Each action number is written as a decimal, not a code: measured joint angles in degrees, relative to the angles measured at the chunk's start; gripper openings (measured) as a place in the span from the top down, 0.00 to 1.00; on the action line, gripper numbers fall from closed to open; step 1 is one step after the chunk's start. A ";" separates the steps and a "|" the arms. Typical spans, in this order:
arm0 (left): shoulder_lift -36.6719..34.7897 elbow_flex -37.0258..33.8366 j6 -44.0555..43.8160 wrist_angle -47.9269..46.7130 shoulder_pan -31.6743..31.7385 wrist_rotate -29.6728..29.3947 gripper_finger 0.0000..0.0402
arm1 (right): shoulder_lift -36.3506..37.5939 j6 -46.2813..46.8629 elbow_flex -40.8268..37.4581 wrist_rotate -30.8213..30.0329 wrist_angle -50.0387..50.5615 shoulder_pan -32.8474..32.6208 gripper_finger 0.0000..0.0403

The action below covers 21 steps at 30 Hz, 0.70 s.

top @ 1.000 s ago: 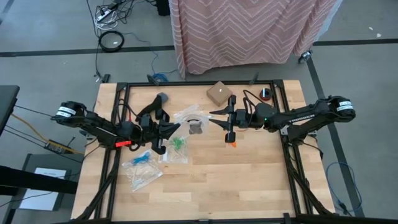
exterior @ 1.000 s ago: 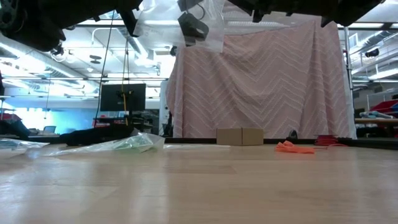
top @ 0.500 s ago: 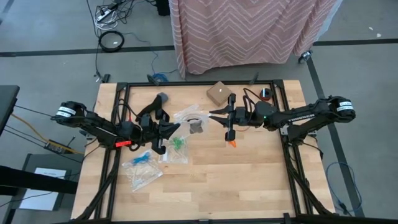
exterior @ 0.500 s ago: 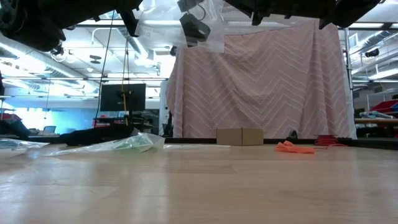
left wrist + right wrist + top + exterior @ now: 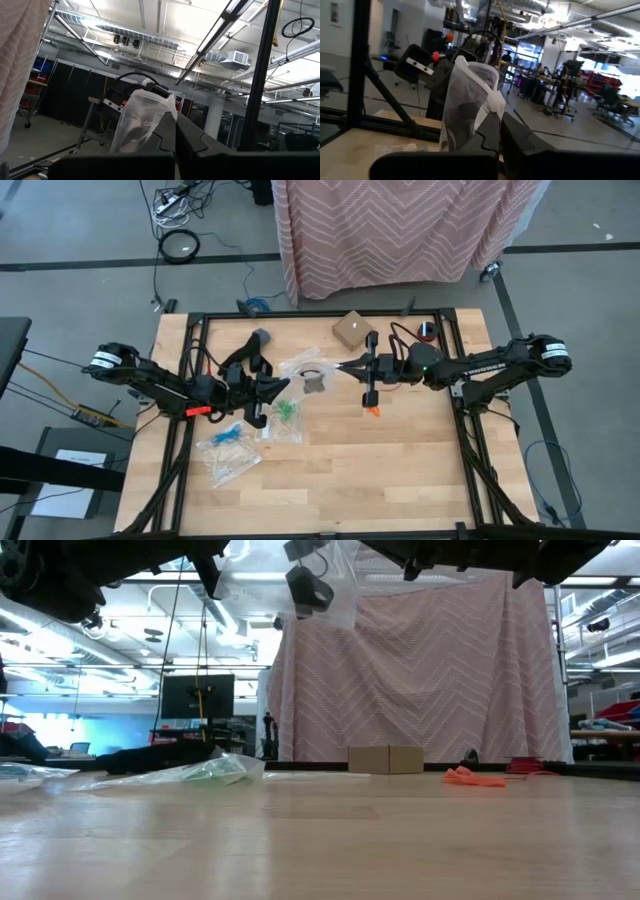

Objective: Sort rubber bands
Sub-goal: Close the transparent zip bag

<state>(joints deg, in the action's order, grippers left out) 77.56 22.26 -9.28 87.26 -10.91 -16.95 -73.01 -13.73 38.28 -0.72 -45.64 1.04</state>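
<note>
The wooden desk (image 5: 330, 470) fills the centre of the high view; its lower half is mostly bare wood, as is the strip along the right edge beside the black frame rail. The upper half is occupied.

A clear zip bag (image 5: 308, 372) hangs above the desk at upper centre, held from both sides. The left tool (image 5: 283, 384) is pressed together on the bag's left edge; the right tool (image 5: 340, 366) is pressed together on its right edge. In the left wrist view the bag (image 5: 141, 125) rises just past the closed fingers (image 5: 170, 137), and in the right wrist view the bag (image 5: 467, 107) stands upright at the closed fingers (image 5: 492, 132). Dark rubber bands (image 5: 314, 385) sit inside this bag.

A second bag (image 5: 288, 420), lying on the desk just below the held one, contains green bands (image 5: 289, 411). A third bag (image 5: 228, 455), at lower left, contains blue bands (image 5: 228, 434). Loose orange bands (image 5: 374, 411) lie on the wood below the right tool.

A small cardboard box (image 5: 352, 330) rests near the upper edge.
</note>
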 joint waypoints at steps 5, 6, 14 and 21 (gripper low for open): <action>0.02 0.00 0.04 -0.04 0.00 -0.13 1.00 | -0.02 0.02 0.00 1.82 -0.59 0.13 0.94; 0.02 0.00 0.04 -0.04 0.02 -0.15 1.00 | -0.02 0.22 0.00 2.42 -0.51 0.24 0.92; 0.02 0.02 0.22 -0.35 0.01 -0.20 1.00 | -7.45 2.12 2.02 3.71 -5.11 0.70 0.70; 0.02 0.02 0.14 -0.80 0.02 -0.20 1.00 | -10.30 1.88 5.93 1.74 -3.51 0.70 0.64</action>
<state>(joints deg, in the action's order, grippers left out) 77.58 22.28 -9.14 86.46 -10.90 -17.15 -83.32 -11.86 44.21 1.02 -49.15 1.74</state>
